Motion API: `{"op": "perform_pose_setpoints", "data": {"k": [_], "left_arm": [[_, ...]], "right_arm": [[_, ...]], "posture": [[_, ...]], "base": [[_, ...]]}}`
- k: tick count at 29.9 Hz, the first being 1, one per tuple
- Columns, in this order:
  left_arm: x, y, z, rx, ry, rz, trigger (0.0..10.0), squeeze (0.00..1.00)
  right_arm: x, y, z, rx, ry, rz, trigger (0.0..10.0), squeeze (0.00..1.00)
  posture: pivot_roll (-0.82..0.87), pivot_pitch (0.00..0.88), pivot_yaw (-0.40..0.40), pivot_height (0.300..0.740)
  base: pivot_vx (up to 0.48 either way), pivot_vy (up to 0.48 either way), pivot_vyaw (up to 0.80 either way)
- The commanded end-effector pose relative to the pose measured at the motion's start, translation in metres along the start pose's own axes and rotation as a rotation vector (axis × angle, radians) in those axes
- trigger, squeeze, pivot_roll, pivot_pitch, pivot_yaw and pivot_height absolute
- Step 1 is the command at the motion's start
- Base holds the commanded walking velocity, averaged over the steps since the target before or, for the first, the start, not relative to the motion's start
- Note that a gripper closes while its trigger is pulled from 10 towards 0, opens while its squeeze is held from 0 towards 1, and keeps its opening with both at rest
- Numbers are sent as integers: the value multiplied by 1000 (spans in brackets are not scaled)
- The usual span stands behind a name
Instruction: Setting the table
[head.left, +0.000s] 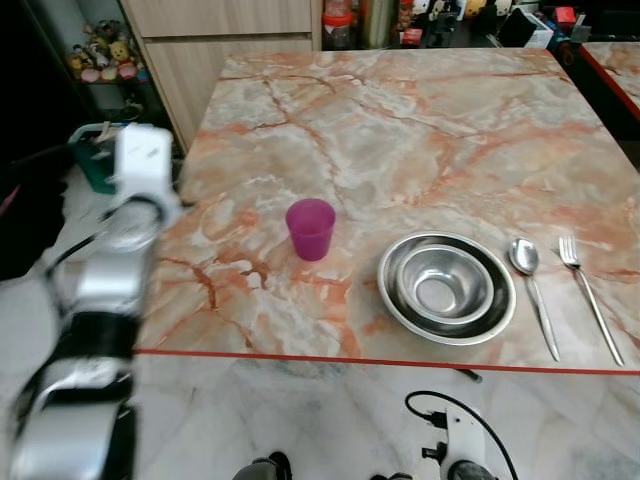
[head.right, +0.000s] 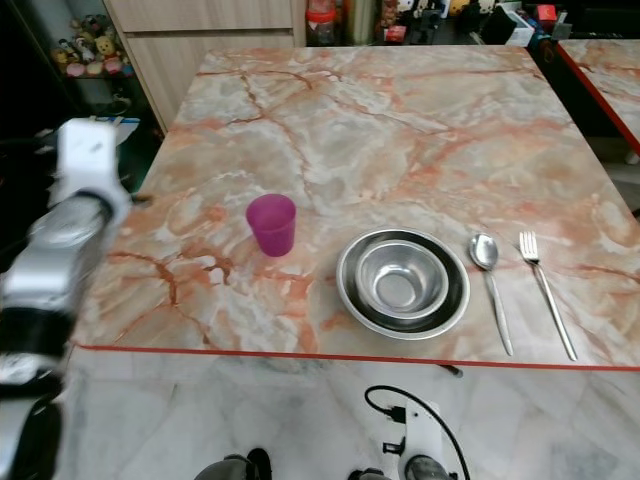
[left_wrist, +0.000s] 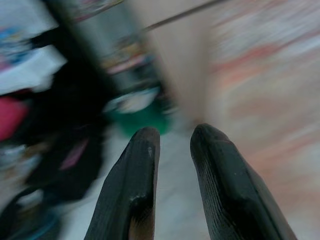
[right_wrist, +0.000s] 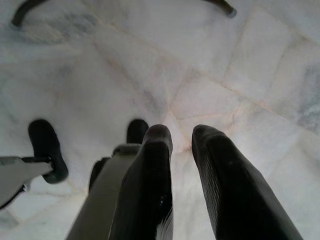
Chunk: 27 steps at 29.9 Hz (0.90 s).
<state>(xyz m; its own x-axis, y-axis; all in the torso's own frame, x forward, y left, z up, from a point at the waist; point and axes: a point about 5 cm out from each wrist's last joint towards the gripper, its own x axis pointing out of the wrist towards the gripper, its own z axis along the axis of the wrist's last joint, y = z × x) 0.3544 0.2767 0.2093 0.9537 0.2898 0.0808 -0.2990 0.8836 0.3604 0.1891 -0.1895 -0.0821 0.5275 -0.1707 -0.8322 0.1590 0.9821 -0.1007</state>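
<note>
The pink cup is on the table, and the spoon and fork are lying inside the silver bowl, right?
Not quite. The pink cup is on the table, but the spoon and fork lie on the table beside the silver bowl, on its right, not inside it. The left eye view shows this clearly.

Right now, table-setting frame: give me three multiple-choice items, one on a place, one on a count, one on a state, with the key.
1. Where is the spoon?
A. between the bowls and the fork
B. inside the purple cup
C. left of the cup

2. How many steel bowls are stacked?
A. one
B. two
C. four

3. What is the left gripper holding?
A. the cup
B. the fork
C. nothing

Key:
1 A, the spoon lies just right of the bowls, with the fork further right.
2 B, a smaller bowl sits nested in a wider one.
3 C, its fingers stand slightly apart with nothing between them, off the table's left edge.
</note>
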Motion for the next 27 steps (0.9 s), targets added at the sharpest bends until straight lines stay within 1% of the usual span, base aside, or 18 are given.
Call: {"op": "perform_pose_setpoints", "data": {"k": [1,4,6,7,8,9,10,11,12,13,14,16,17,18,19,23,25,27], "left_arm": [[-6,22,-30,94,66,95,10000,0],[-23,46,-75,183,183,180,10000,0],[-35,56,-99,221,254,212,10000,0],[-47,62,-119,253,320,231,10000,0],[-50,63,-124,262,340,236,10000,0],[-50,63,-124,262,340,236,10000,0],[-57,65,-136,274,387,246,10000,0],[-57,65,-136,274,387,246,10000,0],[-70,66,-154,288,461,261,10000,0],[-70,66,-154,288,461,261,10000,0],[-85,65,-174,305,548,259,10000,0],[-104,59,-197,315,647,236,10000,0],[-104,59,-197,315,647,236,10000,0],[-115,52,-209,283,704,214,10000,0],[-120,48,-214,264,729,201,10000,0],[-141,20,-234,213,818,66,10000,0],[-150,5,-240,188,848,-9,10000,0],[-150,5,-241,187,849,-12,10000,0]], "right_arm": [[-1,2,-5,3,13,3,10000,0],[-1,2,-5,2,13,6,10000,0],[-1,2,-6,4,13,5,10000,0],[-1,2,-6,4,13,4,10000,0],[-1,2,-6,4,14,4,10000,0],[-1,2,-6,4,14,4,10000,0],[-1,2,-6,4,14,4,10000,0],[-1,2,-6,4,14,4,10000,0],[-1,2,-6,3,15,4,10000,0],[-1,2,-6,3,15,4,10000,0],[-1,2,-7,3,16,5,10000,0],[-1,2,-8,4,17,4,10000,0],[-1,2,-8,4,17,4,10000,0],[-1,2,-8,4,17,4,10000,0],[-1,2,-8,-1,18,5,10000,0],[-1,1,-9,-2,18,5,10000,0],[-1,1,-9,-2,18,4,10000,0],[-1,1,-9,-2,18,4,10000,0]], "posture": [[109,149,42,736],[101,145,46,736],[102,144,47,736],[103,143,46,736],[103,143,46,736],[103,143,46,736],[102,140,46,736],[102,140,46,736],[99,136,47,736],[99,136,47,736],[95,131,47,736],[93,128,47,736],[93,128,47,736],[86,124,47,736],[86,123,46,736],[85,116,44,736],[83,116,43,736],[83,116,43,736]], "base": [[0,0,0],[0,0,0],[0,0,0],[0,0,0],[0,0,0],[0,0,0],[0,0,0],[0,0,0],[0,0,0],[0,0,0],[0,0,0],[0,0,0],[0,0,0],[0,0,0],[0,0,0],[0,0,0],[0,0,0],[0,0,0]]}}
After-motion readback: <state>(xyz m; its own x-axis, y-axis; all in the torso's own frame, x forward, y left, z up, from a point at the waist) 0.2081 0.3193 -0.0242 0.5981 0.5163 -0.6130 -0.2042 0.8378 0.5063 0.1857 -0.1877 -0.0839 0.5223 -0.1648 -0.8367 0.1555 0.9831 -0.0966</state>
